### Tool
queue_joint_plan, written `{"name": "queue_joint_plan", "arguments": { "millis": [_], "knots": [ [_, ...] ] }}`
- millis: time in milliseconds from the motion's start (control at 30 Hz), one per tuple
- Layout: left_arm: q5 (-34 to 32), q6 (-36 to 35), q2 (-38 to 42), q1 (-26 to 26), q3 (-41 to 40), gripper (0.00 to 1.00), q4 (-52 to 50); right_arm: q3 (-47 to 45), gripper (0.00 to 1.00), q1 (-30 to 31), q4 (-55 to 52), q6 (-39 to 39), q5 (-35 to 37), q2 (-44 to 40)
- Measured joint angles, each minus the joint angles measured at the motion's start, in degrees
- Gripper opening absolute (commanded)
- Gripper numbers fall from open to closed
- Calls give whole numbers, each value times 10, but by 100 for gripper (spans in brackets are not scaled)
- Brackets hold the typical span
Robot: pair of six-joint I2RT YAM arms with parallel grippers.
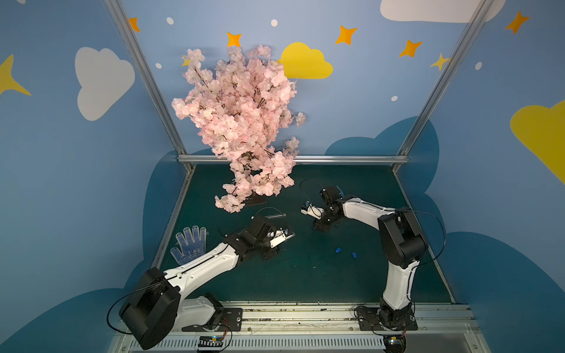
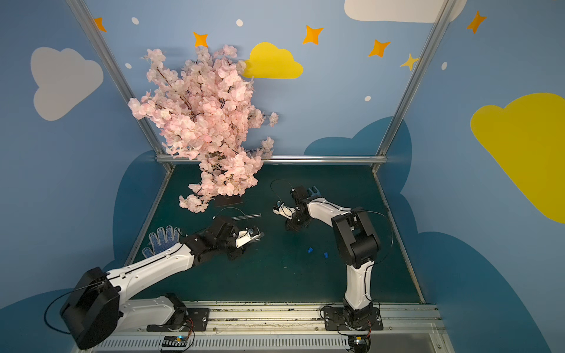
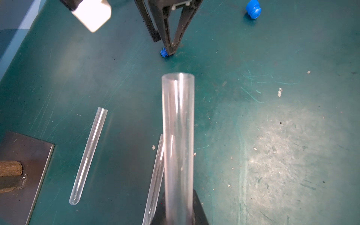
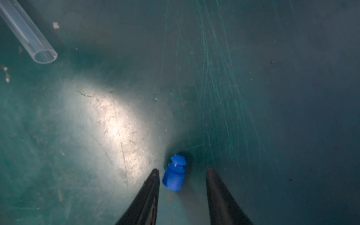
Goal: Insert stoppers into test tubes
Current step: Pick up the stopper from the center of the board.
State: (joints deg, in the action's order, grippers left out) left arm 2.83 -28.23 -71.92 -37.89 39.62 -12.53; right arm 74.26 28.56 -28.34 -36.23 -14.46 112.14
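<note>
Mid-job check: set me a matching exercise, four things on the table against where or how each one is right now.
Things
1. left gripper
2. right gripper
3. two spare blue plug-shaped stoppers
4. blue-dotted white knit glove

States
a. flat on the green mat beside the left arm
b. shut on a clear cylindrical test tube
c. open, straddling one small blue stopper
d. loose on the mat by the right arm

Pairs: 1-b, 2-c, 3-d, 4-a
</note>
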Motion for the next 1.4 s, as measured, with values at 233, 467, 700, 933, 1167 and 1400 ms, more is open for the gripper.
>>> {"name": "queue_joint_plan", "arguments": {
  "millis": [233, 467, 700, 933, 1167, 1400],
  "knots": [
    [0, -1, 0, 0, 0, 10, 1, 21, 33, 0, -22, 0, -1, 13],
    [0, -4, 0, 0, 0, 10, 1, 27, 33, 2, -41, -1, 2, 19],
    [0, -5, 0, 0, 0, 10, 2, 27, 30, 3, -49, -3, 4, 24],
    [0, -6, 0, 3, 0, 9, 2, 39, 23, 5, -58, -7, 6, 31],
    [-1, -9, 0, 4, -2, 9, 2, 45, 17, 6, -62, -14, 12, 35],
    [-5, -11, 0, 5, -8, 9, 2, 45, 13, 7, -63, -19, 13, 35]
  ]
}}
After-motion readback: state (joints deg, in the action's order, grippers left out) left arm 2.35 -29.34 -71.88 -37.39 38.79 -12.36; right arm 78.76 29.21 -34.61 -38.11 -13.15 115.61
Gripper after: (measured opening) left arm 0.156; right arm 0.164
